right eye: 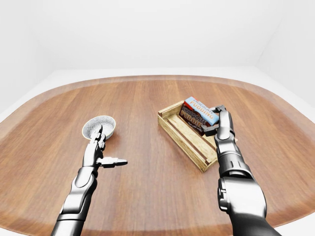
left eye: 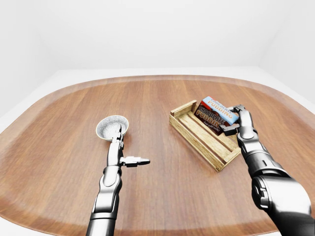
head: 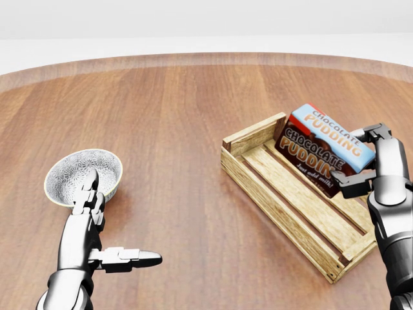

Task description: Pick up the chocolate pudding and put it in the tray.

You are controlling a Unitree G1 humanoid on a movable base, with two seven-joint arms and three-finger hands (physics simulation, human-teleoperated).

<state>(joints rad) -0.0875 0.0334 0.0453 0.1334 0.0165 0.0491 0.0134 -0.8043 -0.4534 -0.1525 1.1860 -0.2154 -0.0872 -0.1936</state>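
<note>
The chocolate pudding box (head: 322,148), brown and blue with a red end, is tilted over the far right part of the wooden slatted tray (head: 284,194) in the head view. Its lower edge is in the air above the tray and its upper edge rises above the tray wall. My right hand (head: 358,158) comes in from the bottom right and its fingers (head: 369,134) close round the box's right end. My left hand (head: 119,219) is open and empty at the lower left, fingers pointing up the view and thumb out to the right.
A small white patterned bowl (head: 74,171) stands just beyond my left hand's fingertips. The round wooden table (head: 181,129) reaches to a white floor and walls. The tray lies diagonally right of the table's middle.
</note>
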